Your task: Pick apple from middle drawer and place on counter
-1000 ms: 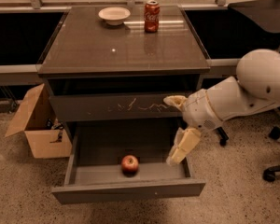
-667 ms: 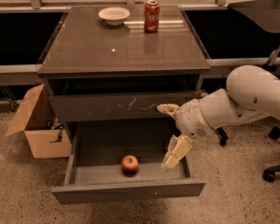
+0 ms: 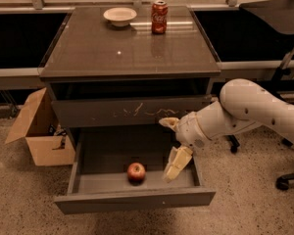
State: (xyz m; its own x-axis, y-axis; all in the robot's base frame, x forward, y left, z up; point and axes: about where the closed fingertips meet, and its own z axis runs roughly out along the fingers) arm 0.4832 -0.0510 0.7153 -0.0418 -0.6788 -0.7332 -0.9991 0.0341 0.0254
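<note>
The red apple (image 3: 136, 172) lies in the open middle drawer (image 3: 135, 200), near its front, about mid-width. My gripper (image 3: 171, 144) is open and empty, over the drawer's right side, to the right of the apple and apart from it. One finger (image 3: 177, 164) points down into the drawer; the other sits up by the scratched drawer front (image 3: 132, 112). The counter (image 3: 127, 50) is the glossy top of the cabinet above.
A red cola can (image 3: 159, 17) and a white bowl (image 3: 120, 16) stand at the back of the counter. An open cardboard box (image 3: 38, 129) sits on the floor left of the cabinet. Office chair bases (image 3: 285, 179) stand at the right.
My arm and gripper have moved left, from the drawer's right edge in over the drawer and closer to the apple. The apple has not moved.
</note>
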